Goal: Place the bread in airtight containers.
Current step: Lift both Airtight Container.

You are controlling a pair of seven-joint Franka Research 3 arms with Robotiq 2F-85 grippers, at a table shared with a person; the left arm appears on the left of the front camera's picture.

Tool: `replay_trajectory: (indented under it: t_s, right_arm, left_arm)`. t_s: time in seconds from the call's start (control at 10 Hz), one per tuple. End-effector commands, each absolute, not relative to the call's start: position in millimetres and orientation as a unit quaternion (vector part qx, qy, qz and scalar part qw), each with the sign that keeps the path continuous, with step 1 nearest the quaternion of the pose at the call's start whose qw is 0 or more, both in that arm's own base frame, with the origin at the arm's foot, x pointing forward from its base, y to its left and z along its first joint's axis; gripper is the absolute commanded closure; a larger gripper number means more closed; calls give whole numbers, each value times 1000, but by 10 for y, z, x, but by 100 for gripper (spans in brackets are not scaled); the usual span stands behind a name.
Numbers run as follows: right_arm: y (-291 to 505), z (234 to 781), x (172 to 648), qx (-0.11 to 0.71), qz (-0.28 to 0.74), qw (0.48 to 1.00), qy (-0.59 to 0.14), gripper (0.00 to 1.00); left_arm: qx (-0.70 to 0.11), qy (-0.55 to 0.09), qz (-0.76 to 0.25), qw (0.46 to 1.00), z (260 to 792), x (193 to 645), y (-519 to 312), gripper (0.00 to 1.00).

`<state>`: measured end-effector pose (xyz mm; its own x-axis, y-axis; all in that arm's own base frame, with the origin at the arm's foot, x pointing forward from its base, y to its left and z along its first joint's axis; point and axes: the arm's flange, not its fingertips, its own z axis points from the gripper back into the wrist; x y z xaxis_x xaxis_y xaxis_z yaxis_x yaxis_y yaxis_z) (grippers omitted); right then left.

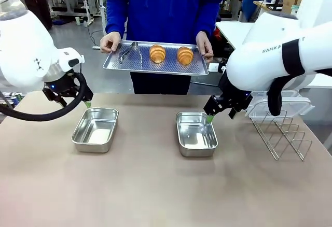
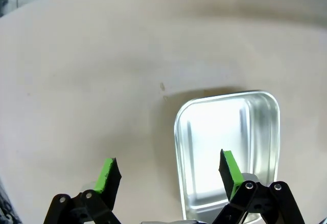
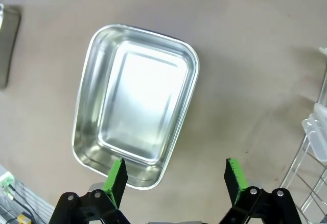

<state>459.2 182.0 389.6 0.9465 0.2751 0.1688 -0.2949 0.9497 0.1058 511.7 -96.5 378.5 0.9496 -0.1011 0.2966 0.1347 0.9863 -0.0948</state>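
Two golden croissants, the bread (image 1: 157, 54) (image 1: 184, 55), lie on a flat metal tray (image 1: 111, 63) that a person in blue holds in both hands above the table's far edge. Two steel containers stand empty and lidless on the table: the left one (image 1: 95, 129) (image 2: 228, 142) and the right one (image 1: 195, 133) (image 3: 134, 102). My left gripper (image 1: 83, 102) (image 2: 169, 175) hangs open just behind the left tub's far left corner. Over the right tub's far right corner my right gripper (image 1: 212, 117) (image 3: 176, 176) hangs open too. Both hold nothing.
Metal tongs (image 1: 128, 52) lie on the tray's left part. A wire rack (image 1: 282, 133) (image 3: 312, 175) stands at the table's right, with clear plastic lids (image 1: 280, 108) stacked behind it under my right arm. The tan tabletop (image 1: 155, 190) is bare in front.
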Motion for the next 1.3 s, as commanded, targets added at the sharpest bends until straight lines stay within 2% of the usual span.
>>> replay_trajectory:
  t_s: [0.0,0.3,0.8,0.9,1.0,1.1,1.2]
  right_arm:
    - [1936,3773,4605,47,131,987,-80,0]
    - [2009,3475,4612,33,124,989,-77,0]
    - [2042,3193,4696,21,87,992,-91,0]
    - [2038,3188,4680,16,87,992,-92,58]
    - [2035,3198,4691,9,79,992,-94,58]
    - [2013,3176,4701,5,65,994,-91,58]
    - [2006,3165,4725,3,54,995,-87,64]
  left_arm:
    - [-49,-146,-44,987,3675,5040,-1070,0]
    - [-49,-107,-43,992,3354,5039,-1151,0]
    - [-39,-106,-28,993,3223,5025,-1208,0]
    - [-26,-100,-27,994,3241,5007,-1204,48]
    - [-25,-100,-22,994,3256,5007,-1198,56]
    - [-22,-90,-20,996,3227,5010,-1191,100]
    - [-22,-81,-18,996,3221,5021,-1190,100]
